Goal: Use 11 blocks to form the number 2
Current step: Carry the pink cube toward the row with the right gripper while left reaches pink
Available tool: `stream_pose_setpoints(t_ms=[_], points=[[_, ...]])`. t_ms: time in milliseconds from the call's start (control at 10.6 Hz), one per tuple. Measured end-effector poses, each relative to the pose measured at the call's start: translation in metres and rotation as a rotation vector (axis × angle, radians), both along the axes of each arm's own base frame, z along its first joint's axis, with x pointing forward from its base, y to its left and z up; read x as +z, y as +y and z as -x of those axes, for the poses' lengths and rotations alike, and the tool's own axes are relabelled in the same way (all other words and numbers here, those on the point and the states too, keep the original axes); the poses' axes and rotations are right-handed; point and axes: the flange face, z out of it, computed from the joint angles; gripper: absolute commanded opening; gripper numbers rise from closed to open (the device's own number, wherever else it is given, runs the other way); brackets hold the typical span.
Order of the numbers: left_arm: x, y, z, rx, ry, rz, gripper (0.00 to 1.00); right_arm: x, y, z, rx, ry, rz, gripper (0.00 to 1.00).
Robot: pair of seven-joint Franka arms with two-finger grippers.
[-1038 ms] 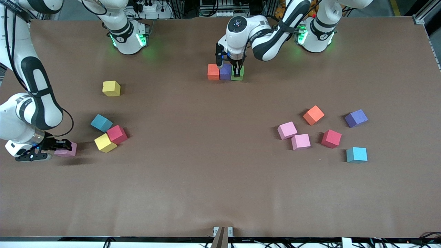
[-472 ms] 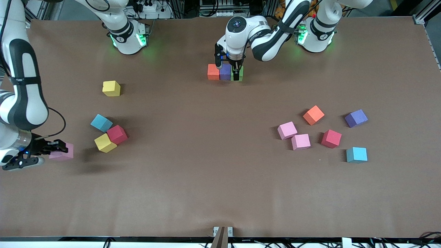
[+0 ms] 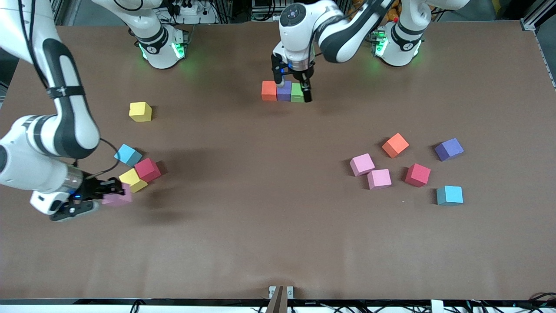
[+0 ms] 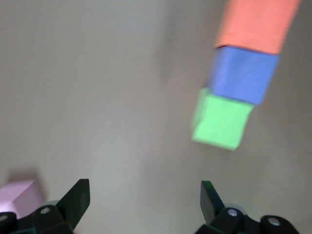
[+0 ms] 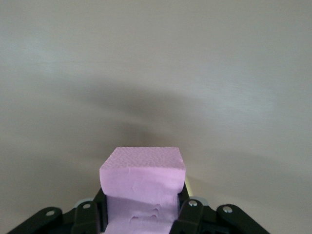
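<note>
Three blocks form a touching row near the arms' bases: orange (image 3: 269, 90), purple (image 3: 284, 90) and green (image 3: 297, 92). They also show in the left wrist view: orange (image 4: 256, 24), purple (image 4: 242, 75), green (image 4: 220, 122). My left gripper (image 3: 292, 88) hangs open and empty just above this row (image 4: 141, 200). My right gripper (image 3: 110, 194) is shut on a pink block (image 3: 117, 198), held above the table beside a yellow block (image 3: 132, 179). The pink block fills the jaws in the right wrist view (image 5: 144, 178).
Toward the right arm's end lie a red block (image 3: 147, 169), a blue one (image 3: 127, 154) and a lone yellow one (image 3: 140, 111). Toward the left arm's end lie two pink (image 3: 362, 164) (image 3: 379, 178), orange (image 3: 395, 144), purple (image 3: 448, 149), red (image 3: 418, 174) and light blue (image 3: 449, 194) blocks.
My right gripper has lifted the pink block and carried it toward the table's middle. My left gripper has let go of the green block and risen above the row.
</note>
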Motion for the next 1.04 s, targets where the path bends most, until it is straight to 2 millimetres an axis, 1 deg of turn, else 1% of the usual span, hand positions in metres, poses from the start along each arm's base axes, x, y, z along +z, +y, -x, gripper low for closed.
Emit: stream_pose_setpoints(t_ms=[94,189,283,377,472,566,660,755,849,1038], points=[[0.026,0.022,-0.035,0.082,-0.010,-0.034,1.00,0.005,0.027,0.001,-0.014,0.001,-0.016,0.35],[0.045,0.052,-0.075,0.174,-0.019,-0.048,1.00,0.007,0.055,0.002,-0.026,0.004,-0.026,0.35],[0.055,0.087,-0.115,0.256,-0.029,-0.048,1.00,0.007,0.086,0.005,-0.040,0.009,-0.029,0.35],[0.060,0.127,-0.151,0.325,-0.034,-0.046,1.00,0.007,0.121,0.010,-0.059,0.016,-0.029,0.35],[0.065,0.163,-0.181,0.376,-0.040,-0.041,1.00,0.006,0.156,0.016,-0.083,0.020,-0.031,0.35],[0.071,0.193,-0.206,0.406,-0.047,-0.033,1.00,0.006,0.190,0.024,-0.111,0.020,-0.033,0.35],[0.075,0.210,-0.223,0.403,-0.049,-0.023,1.00,0.005,0.223,0.033,-0.140,0.022,-0.036,0.35],[0.071,0.216,-0.236,0.363,-0.041,0.002,1.00,0.002,0.256,0.044,-0.172,0.028,-0.039,0.35],[0.059,0.223,-0.247,0.324,-0.016,0.057,1.00,-0.002,0.285,0.055,-0.203,0.031,-0.042,0.35],[0.027,0.247,-0.270,0.273,0.033,0.151,1.00,-0.015,0.338,0.080,-0.262,0.041,-0.048,0.35]])
